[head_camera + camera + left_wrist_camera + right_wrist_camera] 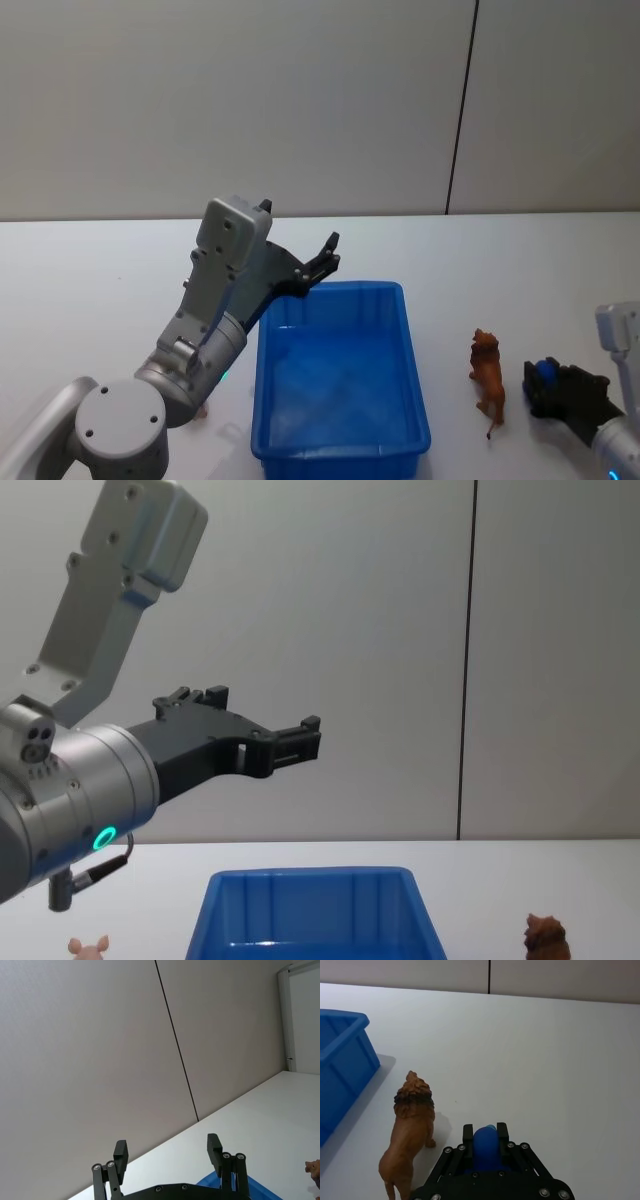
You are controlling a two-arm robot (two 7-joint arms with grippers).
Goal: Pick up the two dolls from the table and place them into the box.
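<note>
The blue box (412,400) stands mid-table, seemingly with nothing in it. A brown lion-like doll (487,375) stands on the white table (520,270) just right of the box; it shows close up in the right wrist view (412,1125). A tiny pale pink doll (90,946) sits left of the box (310,910). My left gripper (328,255) hangs high above the box's far left corner, open with nothing between its fingers (214,1147). My right gripper (485,1132) rests low, right of the lion, shut on a small blue rounded object (486,1145).
A plain grey wall with a dark vertical seam (460,110) rises behind the table. White tabletop stretches beyond the box and to the right of the lion.
</note>
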